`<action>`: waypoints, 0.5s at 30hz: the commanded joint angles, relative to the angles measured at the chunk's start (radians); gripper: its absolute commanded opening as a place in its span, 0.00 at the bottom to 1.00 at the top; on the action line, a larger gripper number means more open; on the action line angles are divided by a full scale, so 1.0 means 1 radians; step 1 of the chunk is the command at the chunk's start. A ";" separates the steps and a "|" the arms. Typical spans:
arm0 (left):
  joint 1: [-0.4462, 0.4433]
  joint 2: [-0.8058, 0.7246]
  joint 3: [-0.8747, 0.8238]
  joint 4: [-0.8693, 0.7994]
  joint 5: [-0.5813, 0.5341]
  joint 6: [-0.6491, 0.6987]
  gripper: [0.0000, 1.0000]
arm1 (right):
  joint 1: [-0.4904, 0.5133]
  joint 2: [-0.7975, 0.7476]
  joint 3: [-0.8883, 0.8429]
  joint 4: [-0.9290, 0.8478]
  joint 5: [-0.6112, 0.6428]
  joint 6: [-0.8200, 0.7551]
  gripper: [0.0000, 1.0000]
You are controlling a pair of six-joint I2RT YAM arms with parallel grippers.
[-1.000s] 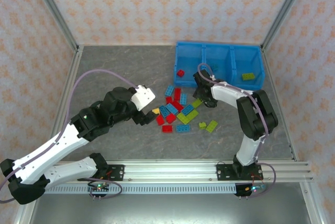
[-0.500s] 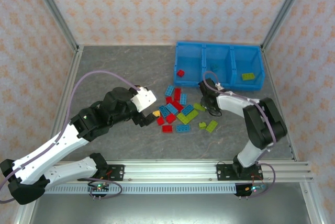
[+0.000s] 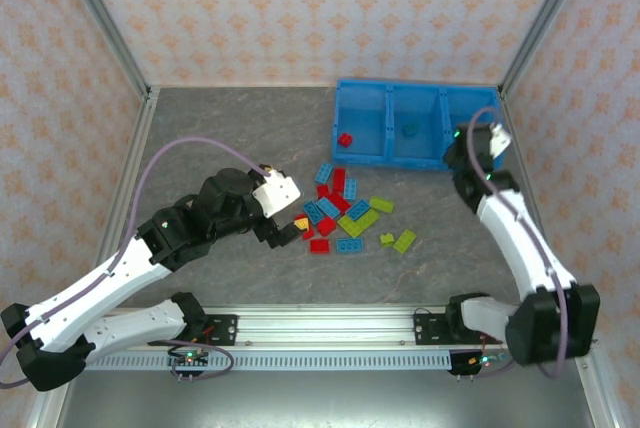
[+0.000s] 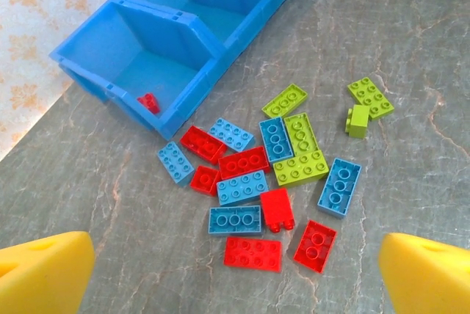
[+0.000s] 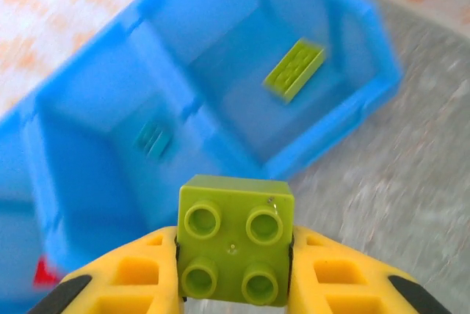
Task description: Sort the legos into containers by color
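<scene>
Where patterned walls (image 3: 300, 18) enclose it, grey tabletop (image 3: 230, 128) bears legos (image 3: 345, 213).

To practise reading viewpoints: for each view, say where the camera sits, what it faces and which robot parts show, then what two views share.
Top external: above, behind the bases, looking down at the table; both arms, left gripper, right gripper.
Left wrist: on the left arm, facing loose legos and blue bin; yellow fingers at bottom corners.
Right wrist: on the right arm, facing the bin; fingers clamp a lime green lego.
Shared: top and left wrist both show the bin's red lego.
</scene>
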 commanded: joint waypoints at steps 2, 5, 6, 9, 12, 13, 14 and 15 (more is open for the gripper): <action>0.002 -0.004 0.001 0.033 0.056 -0.005 1.00 | -0.131 0.288 0.212 -0.041 -0.143 -0.072 0.24; 0.003 0.011 0.010 0.022 0.062 -0.012 1.00 | -0.171 0.506 0.394 -0.101 -0.151 -0.078 0.27; 0.003 0.014 0.011 0.019 0.058 -0.010 1.00 | -0.189 0.572 0.463 -0.135 -0.142 -0.073 0.27; 0.002 0.015 0.006 0.013 0.041 -0.007 1.00 | -0.240 0.700 0.585 -0.186 -0.169 -0.052 0.29; 0.002 0.015 -0.001 0.022 0.036 -0.004 1.00 | -0.256 0.756 0.659 -0.226 -0.222 -0.062 0.45; 0.002 0.018 -0.001 0.024 0.035 -0.004 1.00 | -0.256 0.761 0.681 -0.242 -0.237 -0.074 0.52; 0.003 0.023 0.000 0.024 0.035 -0.003 1.00 | -0.255 0.755 0.686 -0.250 -0.243 -0.079 0.55; 0.002 0.030 0.003 0.023 0.035 -0.003 1.00 | -0.257 0.738 0.682 -0.251 -0.241 -0.080 0.58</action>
